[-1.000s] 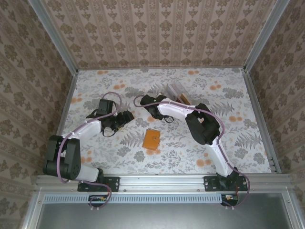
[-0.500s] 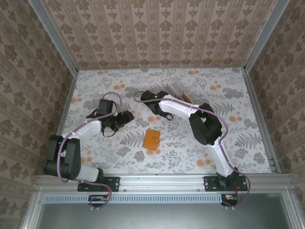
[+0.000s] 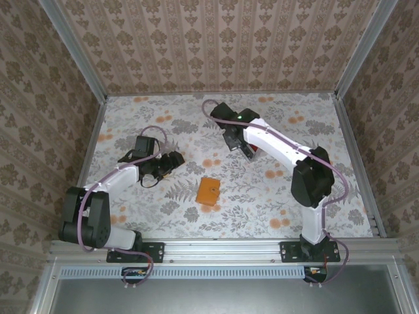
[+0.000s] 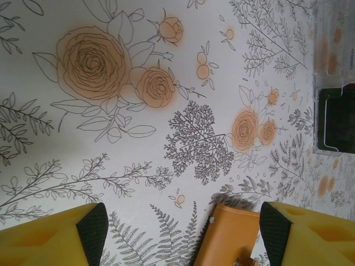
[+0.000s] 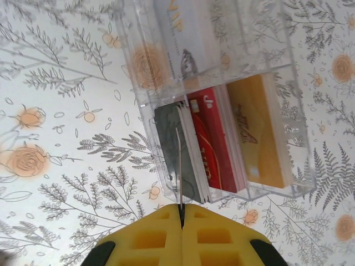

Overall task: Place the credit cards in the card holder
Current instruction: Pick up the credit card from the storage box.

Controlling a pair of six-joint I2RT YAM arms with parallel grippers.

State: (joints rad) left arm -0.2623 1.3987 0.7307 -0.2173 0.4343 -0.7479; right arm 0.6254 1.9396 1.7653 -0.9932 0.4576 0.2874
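1. Top external view: the card holder [image 3: 209,191] lies flat on the near middle of the table [image 3: 340,190]. It looks folded shut and sits apart from both arms.
2. The left gripper [image 4: 183,227] hangs just to the left of the holder and a little farther out. Its jaws are spread wide with nothing in them. In the left wrist view the holder's edge sits low between the yellow fingers, closer to one of them.
3. Farther out and right of centre, the right gripper [image 5: 182,213] is over the clear plastic box [image 5: 288,83]. Its fingers are pressed together on a thin card [image 5: 178,166] seen edge-on. The card's long axis runs straight out from the fingertips; I cannot tell its colour, or whether it is clear of the box.
4. The other credit cards [image 5: 213,144], dark grey, red and orange-yellow, stand on edge side by side in one compartment of the box.
5. From the pinched card, the holder lies toward the near side and to the left. The left arm is the closer one, so it is probably the one to open or steady the holder.
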